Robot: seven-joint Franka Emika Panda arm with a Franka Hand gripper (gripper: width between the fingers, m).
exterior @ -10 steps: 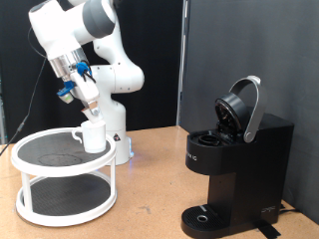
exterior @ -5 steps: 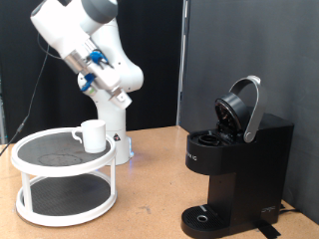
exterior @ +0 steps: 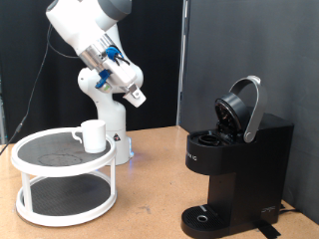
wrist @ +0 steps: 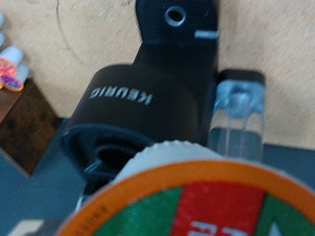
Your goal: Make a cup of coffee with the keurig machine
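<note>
In the exterior view, the gripper (exterior: 134, 97) hangs in mid-air at about ten o'clock from the keurig machine (exterior: 237, 169), whose lid stands open; the cup (exterior: 93, 134) sits on the white two-tier stand (exterior: 62, 185), at eight o'clock from the gripper. The claw is closed on the pod it holds. In the wrist view, a coffee pod (wrist: 193, 200) fills the foreground at the fingertips, the machine beyond. Judged risk: a loosely gripped pod could slip or meet the open chamber tilted.
</note>
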